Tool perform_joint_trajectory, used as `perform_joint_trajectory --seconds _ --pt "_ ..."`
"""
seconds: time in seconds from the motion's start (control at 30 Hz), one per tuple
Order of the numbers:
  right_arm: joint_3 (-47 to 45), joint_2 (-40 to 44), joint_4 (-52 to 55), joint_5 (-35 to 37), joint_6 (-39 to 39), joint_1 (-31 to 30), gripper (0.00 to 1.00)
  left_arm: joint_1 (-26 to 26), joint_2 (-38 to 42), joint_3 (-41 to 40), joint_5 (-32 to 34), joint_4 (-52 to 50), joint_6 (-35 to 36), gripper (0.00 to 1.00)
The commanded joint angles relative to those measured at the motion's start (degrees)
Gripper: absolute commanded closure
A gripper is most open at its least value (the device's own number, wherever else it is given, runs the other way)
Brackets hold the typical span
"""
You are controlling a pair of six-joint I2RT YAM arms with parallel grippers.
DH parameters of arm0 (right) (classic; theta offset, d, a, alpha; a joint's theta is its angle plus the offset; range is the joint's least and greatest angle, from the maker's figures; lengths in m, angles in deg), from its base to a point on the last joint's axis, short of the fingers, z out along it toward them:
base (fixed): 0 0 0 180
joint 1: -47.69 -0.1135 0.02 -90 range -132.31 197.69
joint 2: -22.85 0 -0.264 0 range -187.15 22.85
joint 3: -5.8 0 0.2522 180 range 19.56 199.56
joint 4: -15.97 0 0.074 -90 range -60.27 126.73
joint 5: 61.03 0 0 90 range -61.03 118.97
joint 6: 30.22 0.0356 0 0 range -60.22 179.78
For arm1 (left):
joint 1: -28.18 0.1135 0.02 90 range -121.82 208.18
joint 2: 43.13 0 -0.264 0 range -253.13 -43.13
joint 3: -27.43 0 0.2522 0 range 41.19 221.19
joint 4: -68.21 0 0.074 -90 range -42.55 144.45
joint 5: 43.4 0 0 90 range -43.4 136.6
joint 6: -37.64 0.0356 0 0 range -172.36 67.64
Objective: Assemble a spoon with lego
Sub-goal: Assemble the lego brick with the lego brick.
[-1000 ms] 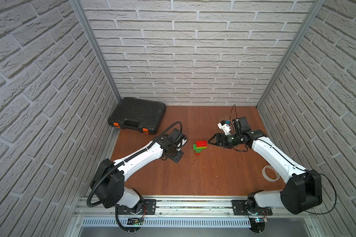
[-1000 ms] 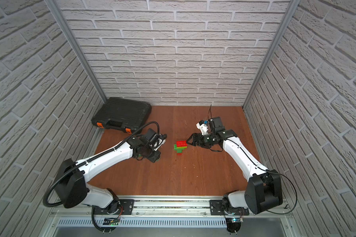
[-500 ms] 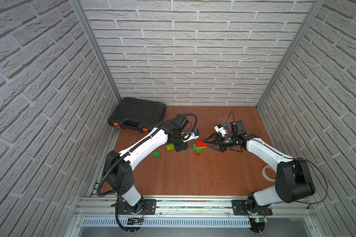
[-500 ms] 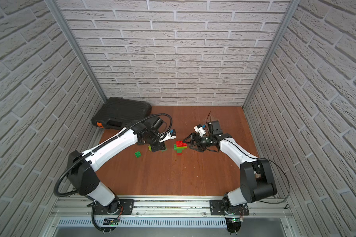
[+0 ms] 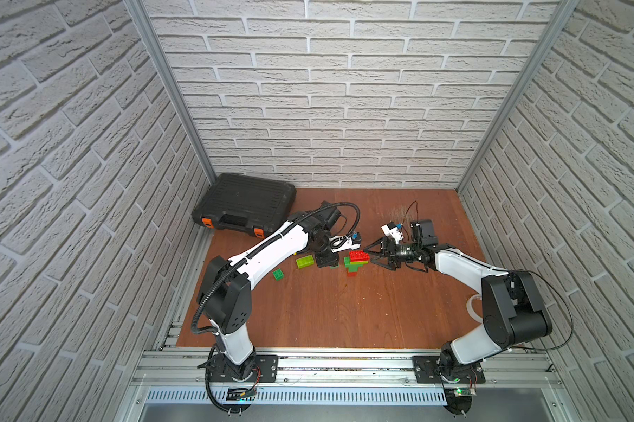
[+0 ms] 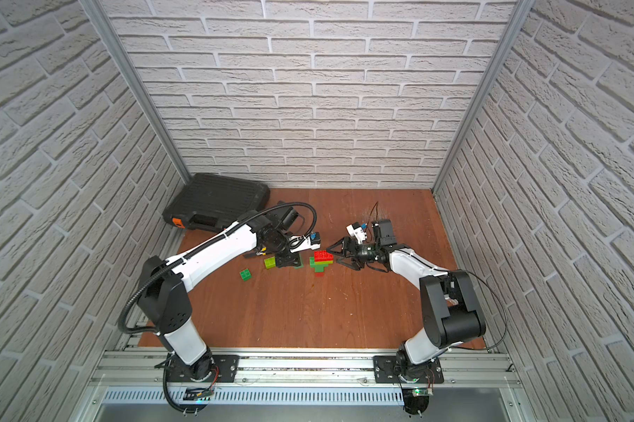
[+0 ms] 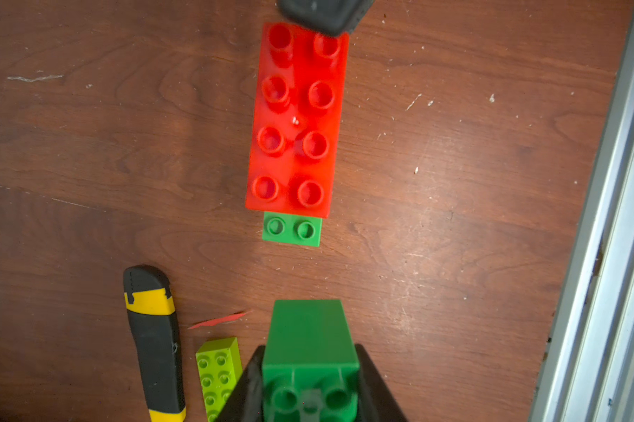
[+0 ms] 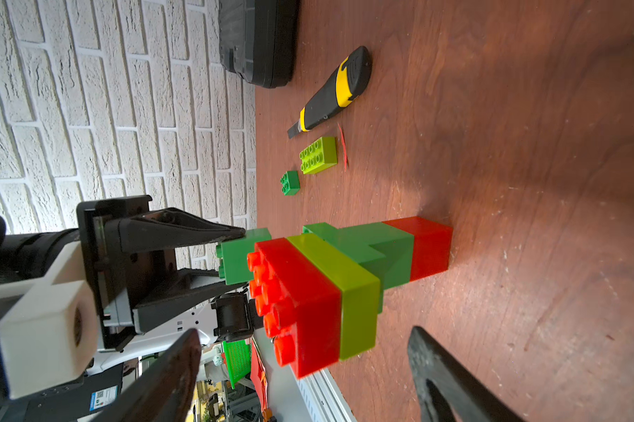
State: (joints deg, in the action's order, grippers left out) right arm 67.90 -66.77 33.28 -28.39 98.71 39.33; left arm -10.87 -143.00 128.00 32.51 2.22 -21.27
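**Item 1. Spoon** [image 5: 355, 260], part-built. It stands on end near the middle of the table [image 5: 326, 310]. From the table up it has a red foot, a narrow green stem, a wider green step, a lime stripe and a red oblong with its studs bare. It is judged unfinished, since no green head sits above the stripes. Standing it on the narrow foot turns the open studs upward, so a brick can be pressed straight down.

**Item 2. Left tool** [image 5: 325, 260]. It is closed on a dark green brick [image 7: 308, 336], gripped by two opposite sides with the studs toward the wrist and the hollow side down. The brick hangs just beside the spoon's top and apart from it; the left wrist view shows bare table between them. It is probably the next layer, carried ready to seat.

**Item 3. Right tool** [image 8: 306, 334]. Its jaws are spread wide and grip nothing. The fingers [image 8: 447, 376] flank the spoon's upper layers without visible contact. They are probably placed to steady the top-heavy stack against tipping.

**Item 4. Loose lego.** The lime brick [image 5: 304, 261] and the small green brick [image 5: 278, 274] lie studs up on the left arm's side, near each other but not touching. They are stock within that arm's reach.

**Item 5. Not of the task.** The utility knife [image 7: 155, 336] lies just beside the lime brick. A red sliver [image 7: 217, 320] lies near it. The black case [image 5: 244, 208] sits in the far corner.
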Motion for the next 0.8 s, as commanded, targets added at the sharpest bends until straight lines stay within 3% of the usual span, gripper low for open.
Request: perform_joint_trajectory --seconds 0.0,0.77 --pt "-1.3 0.0 -5.9 -2.0 0.5 -0.1 0.12 0.3 -0.7 1.9 -1.6 1.4 1.6 0.94" --pt "-0.2 -5.4 -10.0 -3.4 0.6 -3.0 0.13 0.1 -6.7 8.2 -3.7 -0.4 6.1 0.95"
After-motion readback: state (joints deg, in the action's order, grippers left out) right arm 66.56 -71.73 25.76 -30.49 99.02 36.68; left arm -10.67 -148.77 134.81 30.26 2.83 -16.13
